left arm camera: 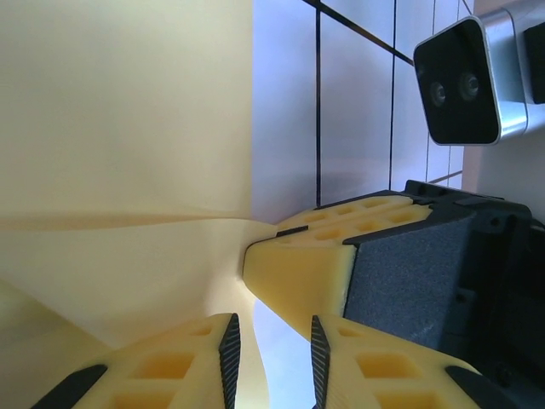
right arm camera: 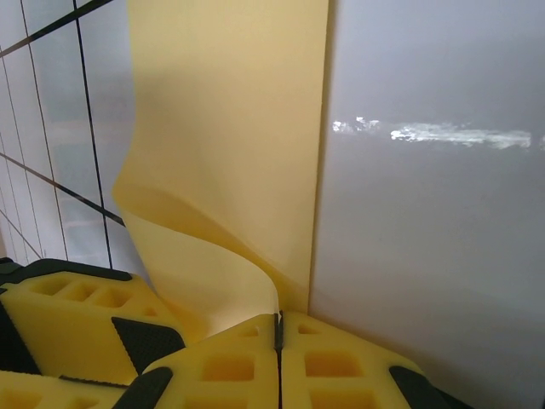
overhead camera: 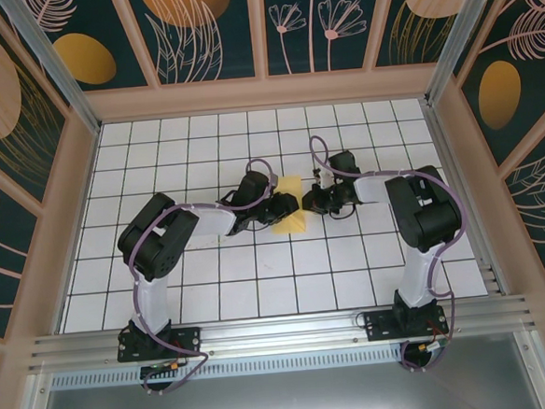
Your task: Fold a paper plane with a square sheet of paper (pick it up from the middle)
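Paper: I see the square sheet of paper (overhead camera: 289, 215) on the surface (overhead camera: 259, 280), one edge curled up.
Right claw (right arm camera: 278, 331): pressed together, pinching that edge.
Left claw (left arm camera: 271, 345): slightly spread.

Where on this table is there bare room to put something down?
Free: the tile rows of the table along the back wall, and the near rows between the two arm bases. Crowded: mid-table, where left fingers and right fingers meet at the square sheet of paper.
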You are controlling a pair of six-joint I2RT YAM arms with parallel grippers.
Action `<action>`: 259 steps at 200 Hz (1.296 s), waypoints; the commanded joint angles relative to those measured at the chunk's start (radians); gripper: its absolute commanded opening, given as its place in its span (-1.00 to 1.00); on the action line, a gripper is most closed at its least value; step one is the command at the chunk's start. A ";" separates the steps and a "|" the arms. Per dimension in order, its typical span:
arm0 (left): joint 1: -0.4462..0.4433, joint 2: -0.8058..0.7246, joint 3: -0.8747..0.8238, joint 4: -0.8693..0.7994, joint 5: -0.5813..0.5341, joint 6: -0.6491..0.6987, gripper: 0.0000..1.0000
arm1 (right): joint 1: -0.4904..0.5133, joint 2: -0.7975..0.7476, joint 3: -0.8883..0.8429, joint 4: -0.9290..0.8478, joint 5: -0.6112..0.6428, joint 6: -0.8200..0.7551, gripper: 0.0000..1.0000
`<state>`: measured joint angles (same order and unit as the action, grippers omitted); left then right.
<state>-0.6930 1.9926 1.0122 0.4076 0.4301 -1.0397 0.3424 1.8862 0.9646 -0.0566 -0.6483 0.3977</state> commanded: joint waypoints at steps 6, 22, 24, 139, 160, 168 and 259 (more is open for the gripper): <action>-0.005 0.011 0.026 -0.004 0.016 0.025 -0.36 | 0.006 0.020 0.031 -0.020 0.019 -0.026 -0.85; -0.005 0.015 0.027 -0.004 0.017 0.027 -0.34 | 0.007 0.025 0.037 -0.022 0.021 -0.028 -0.85; -0.005 0.016 0.026 -0.004 0.018 0.027 -0.34 | 0.007 0.027 0.038 -0.022 0.021 -0.028 -0.85; -0.005 0.036 0.031 -0.024 0.014 0.026 -0.34 | 0.009 0.045 0.052 -0.036 0.035 -0.031 -0.84; -0.004 0.041 0.031 -0.032 0.010 0.024 -0.35 | 0.011 0.053 0.060 -0.044 0.041 -0.031 -0.87; -0.005 0.043 0.031 -0.033 0.010 0.024 -0.36 | 0.011 0.055 0.062 -0.045 0.041 -0.031 -0.87; -0.005 0.055 0.028 -0.045 0.001 0.017 -0.39 | 0.015 0.065 0.072 -0.058 0.047 -0.036 -0.85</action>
<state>-0.6930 2.0254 1.0252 0.3885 0.4366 -1.0328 0.3470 1.9209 1.0149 -0.0841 -0.6285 0.3901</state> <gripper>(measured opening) 0.308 0.076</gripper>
